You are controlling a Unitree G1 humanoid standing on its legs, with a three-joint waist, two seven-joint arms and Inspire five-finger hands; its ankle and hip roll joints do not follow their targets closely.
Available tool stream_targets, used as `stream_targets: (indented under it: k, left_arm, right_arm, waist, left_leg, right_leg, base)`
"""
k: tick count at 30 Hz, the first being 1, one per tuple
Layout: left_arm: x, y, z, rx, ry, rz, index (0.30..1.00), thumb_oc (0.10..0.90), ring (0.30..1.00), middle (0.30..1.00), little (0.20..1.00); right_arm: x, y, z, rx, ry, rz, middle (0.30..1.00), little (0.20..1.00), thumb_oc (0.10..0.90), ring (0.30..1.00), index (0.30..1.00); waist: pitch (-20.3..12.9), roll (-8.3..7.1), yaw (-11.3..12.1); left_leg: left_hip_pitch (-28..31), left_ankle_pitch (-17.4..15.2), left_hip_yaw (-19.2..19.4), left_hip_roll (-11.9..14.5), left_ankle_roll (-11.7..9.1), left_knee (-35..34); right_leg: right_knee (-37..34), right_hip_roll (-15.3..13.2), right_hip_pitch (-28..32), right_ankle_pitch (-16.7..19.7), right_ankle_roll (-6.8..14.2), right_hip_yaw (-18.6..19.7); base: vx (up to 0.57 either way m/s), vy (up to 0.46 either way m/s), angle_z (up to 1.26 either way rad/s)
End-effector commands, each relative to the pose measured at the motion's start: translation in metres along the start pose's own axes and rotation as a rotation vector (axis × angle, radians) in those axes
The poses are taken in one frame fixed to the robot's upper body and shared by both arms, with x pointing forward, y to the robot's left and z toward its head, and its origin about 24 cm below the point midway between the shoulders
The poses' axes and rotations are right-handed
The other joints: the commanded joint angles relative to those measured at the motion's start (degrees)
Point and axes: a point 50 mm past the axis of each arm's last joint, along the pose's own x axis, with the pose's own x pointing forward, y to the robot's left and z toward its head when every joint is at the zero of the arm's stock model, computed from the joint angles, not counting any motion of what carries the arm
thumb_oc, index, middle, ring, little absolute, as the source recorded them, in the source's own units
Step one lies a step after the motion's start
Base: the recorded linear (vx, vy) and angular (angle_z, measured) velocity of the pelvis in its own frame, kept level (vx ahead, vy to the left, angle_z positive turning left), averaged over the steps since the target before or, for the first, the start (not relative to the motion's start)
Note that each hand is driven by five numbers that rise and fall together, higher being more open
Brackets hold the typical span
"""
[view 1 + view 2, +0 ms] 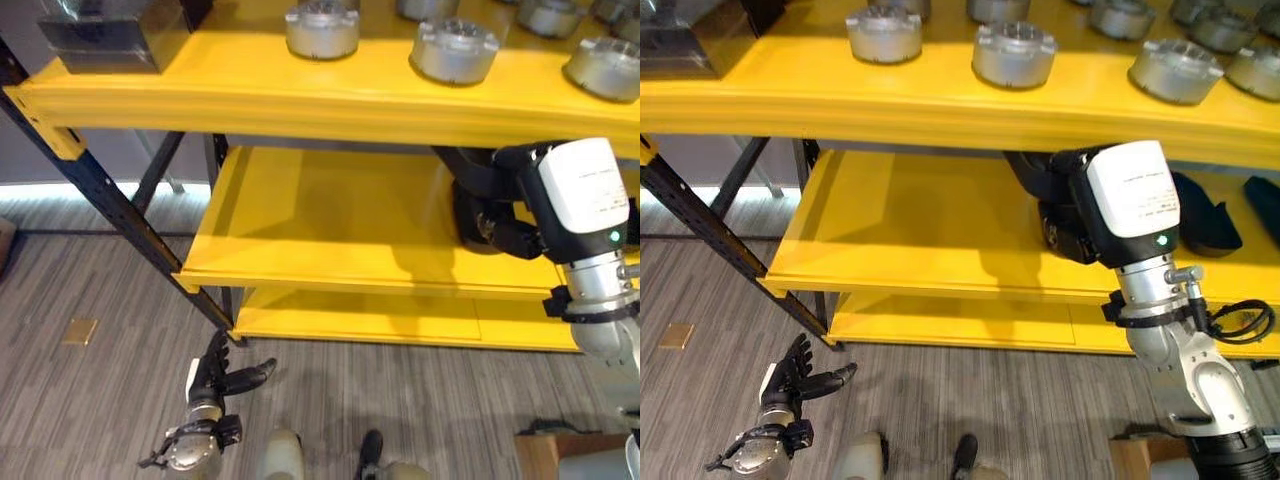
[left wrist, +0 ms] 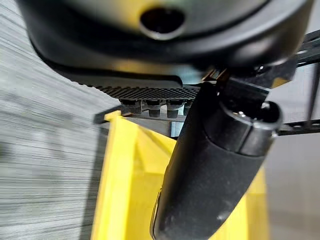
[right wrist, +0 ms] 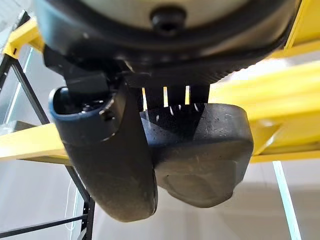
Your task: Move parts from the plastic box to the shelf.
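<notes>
Grey striped flooring (image 1: 100, 400) is being shown beneath a yellow shelf (image 1: 330, 230) with dark uprights. On its top level, round metal parts (image 1: 322, 28) are being kept in a row, and a dark block (image 1: 105, 40) is being kept at the far left. In the left eye view, the right hand (image 1: 490, 215) is being reached in over the middle level, right of centre, with a dark part (image 1: 478, 180) carried in it, presumably so that the part can be set down there. The left hand (image 1: 215, 375) is being hung low near the floor, idle, with its fingers relaxed and spread.

In the right eye view, two dark parts (image 1: 1200, 220) are being shown already lying on the middle level, to the right of the right arm.

In the left wrist view, the thumb is being held straight before the shelf's yellow edge, with nothing grasped.

In the right wrist view, the dark part (image 3: 200, 160) is being clasped between thumb and fingers, with the shelf beyond it.
</notes>
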Motion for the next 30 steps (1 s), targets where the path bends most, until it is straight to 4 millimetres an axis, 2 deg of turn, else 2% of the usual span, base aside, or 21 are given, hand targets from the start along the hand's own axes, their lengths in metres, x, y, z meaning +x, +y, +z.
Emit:
stream_targets:
  k: [1,4,13,22,30]
  left_arm:
    - [0.001,0.008,0.049,0.029,-0.251,0.007,1.000,0.900,1.000,1.000,1.000]
    - [0.001,0.007,0.051,0.031,-0.261,0.003,1.000,0.900,1.000,1.000,1.000]
    - [0.000,0.009,0.049,0.043,-0.246,0.002,1.000,0.900,1.000,1.000,1.000]
    - [0.000,0.010,0.051,0.052,-0.249,0.006,1.000,0.900,1.000,1.000,1.000]
    - [-0.001,0.011,0.052,0.052,-0.252,0.000,1.000,0.900,1.000,1.000,1.000]
  right_arm:
    - [0.038,-0.054,0.017,-0.053,-0.148,-0.328,0.300,0.300,0.400,0.300,0.300]
    - [0.039,-0.047,0.019,-0.026,-0.137,-0.301,0.300,0.300,0.400,0.300,0.300]
    - [0.039,-0.033,0.024,0.026,-0.117,-0.242,0.300,0.300,0.400,0.300,0.300]
    - [0.041,-0.020,0.030,0.079,-0.114,-0.197,0.300,0.300,0.400,0.300,0.300]
    - [0.047,0.008,0.041,0.163,-0.119,-0.073,0.300,0.300,0.400,0.300,0.300]
  waist:
    - [-5.6,0.17,1.9]
    - [-8.0,0.08,1.4]
    - [-10.1,-1.48,1.6]
    - [-10.7,-1.94,1.8]
    - [-10.6,-2.90,3.5]
  left_leg:
    - [4.7,6.6,-0.5,-1.7,1.1,2.8]
    - [9.5,5.9,1.2,-2.3,2.1,-1.9]
    - [13.7,2.9,4.2,-4.0,4.6,-4.0]
    - [15.3,1.3,5.3,-5.0,5.9,-4.6]
    - [15.4,0.2,5.7,-5.8,6.6,-4.4]
  right_leg:
    - [0.0,0.1,5.4,-5.5,6.7,1.2]
    - [0.0,-0.7,6.0,-5.7,7.2,1.8]
    - [0.7,-3.2,6.2,-5.6,9.1,3.7]
    - [2.1,-4.4,5.5,-5.8,10.2,4.5]
    - [2.2,-5.2,5.4,-5.4,11.1,4.3]
  base:
    - [0.11,0.154,-0.88]
    - [0.18,0.172,-1.14]
    - [0.11,0.109,-0.18]
    - [0.06,0.064,-0.06]
    - [0.05,0.050,-0.05]
